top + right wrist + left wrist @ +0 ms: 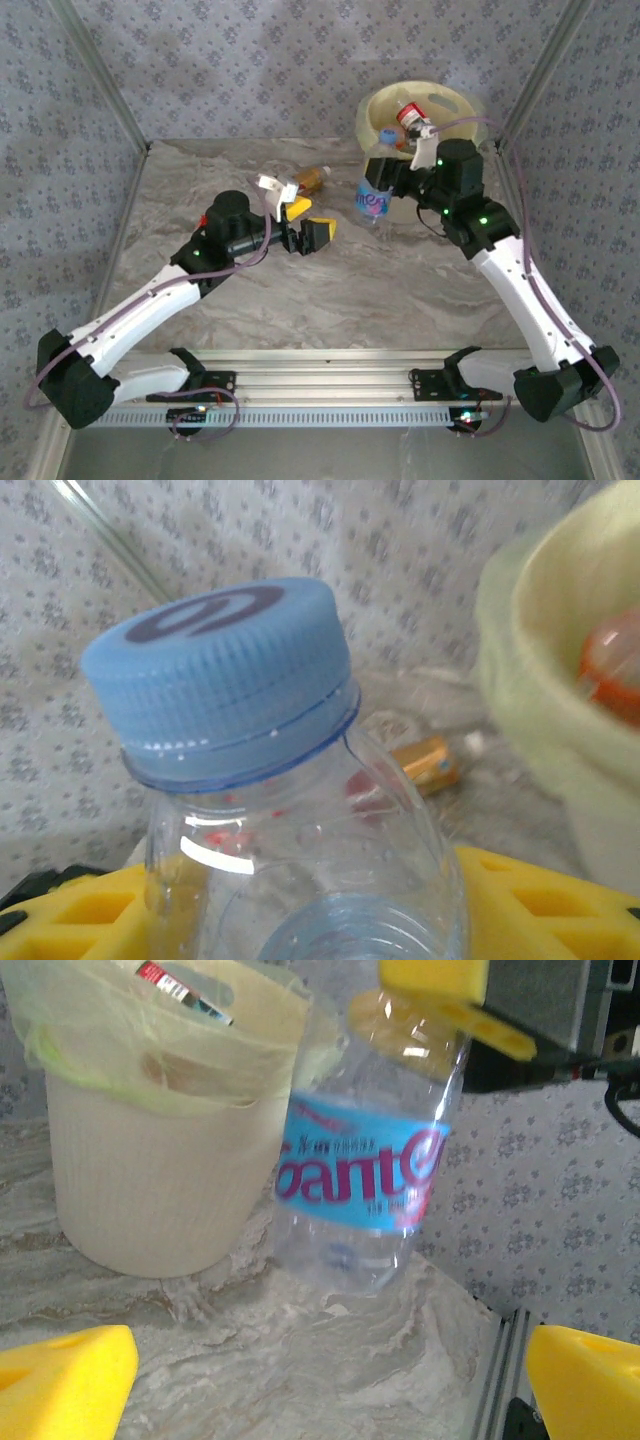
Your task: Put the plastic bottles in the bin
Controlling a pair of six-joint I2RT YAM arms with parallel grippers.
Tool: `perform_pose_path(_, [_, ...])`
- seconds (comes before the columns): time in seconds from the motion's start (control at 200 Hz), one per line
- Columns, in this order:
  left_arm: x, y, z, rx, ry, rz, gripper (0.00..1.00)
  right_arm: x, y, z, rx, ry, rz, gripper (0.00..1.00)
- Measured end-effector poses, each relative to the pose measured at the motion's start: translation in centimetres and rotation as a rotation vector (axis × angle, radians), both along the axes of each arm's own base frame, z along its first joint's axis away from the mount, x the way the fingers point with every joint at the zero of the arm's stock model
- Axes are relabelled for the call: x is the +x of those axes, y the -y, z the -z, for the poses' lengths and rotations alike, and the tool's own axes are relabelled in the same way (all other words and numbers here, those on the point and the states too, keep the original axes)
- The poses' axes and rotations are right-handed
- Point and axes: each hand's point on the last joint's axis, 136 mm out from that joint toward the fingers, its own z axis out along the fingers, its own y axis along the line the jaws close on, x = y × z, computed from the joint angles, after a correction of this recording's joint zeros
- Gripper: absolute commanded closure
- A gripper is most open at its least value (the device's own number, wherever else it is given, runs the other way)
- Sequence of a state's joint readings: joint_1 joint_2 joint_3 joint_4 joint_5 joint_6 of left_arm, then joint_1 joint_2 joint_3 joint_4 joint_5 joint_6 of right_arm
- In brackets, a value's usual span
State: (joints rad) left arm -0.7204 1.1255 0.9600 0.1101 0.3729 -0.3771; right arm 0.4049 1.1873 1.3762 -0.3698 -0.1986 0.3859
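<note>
Beside the bin (160,1170), bottle (362,1175) — cap visible

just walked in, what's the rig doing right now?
The right gripper is shut on a clear blue-labelled bottle, gripping it below its blue cap, right beside the bin. The bin already holds at least one red-labelled bottle. The left gripper is open and empty mid-table, near an amber bottle lying on the table.
</note>
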Motion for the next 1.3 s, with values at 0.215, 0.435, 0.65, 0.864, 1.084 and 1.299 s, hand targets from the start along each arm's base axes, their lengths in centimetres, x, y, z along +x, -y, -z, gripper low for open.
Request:
perform_pose_path(0.215, [-0.1,-0.1,-0.3,-0.004,0.005,-0.002,0.00,1.7,4.1,-4.6,-0.132,0.146,0.152,0.38])
perform_pose_path(0.435, [-0.2,-0.2,-0.4,-0.004,0.007,-0.001,0.00,5.2,7.8,-7.8,-0.234,0.225,0.310,0.38])
perform_pose_path(0.65, [-0.5,-0.1,0.2,0.011,-0.013,0.016,0.00,10.5,9.9,-8.0,-0.375,0.240,0.426,0.38])
perform_pose_path(0.864, [-1.0,-0.6,0.4,0.035,-0.006,0.020,0.00,16.6,11.3,-6.2,-0.576,0.214,0.526,0.40])
perform_pose_path(1.084, [-1.2,-0.8,0.8,0.069,-0.001,0.023,0.00,21.3,13.3,-1.8,-0.798,0.124,0.630,0.40])
perform_pose_path(1.299, [-1.2,-1.0,1.5,0.097,-0.002,0.018,0.00,23.0,15.2,2.2,-0.924,0.029,0.654,0.40])
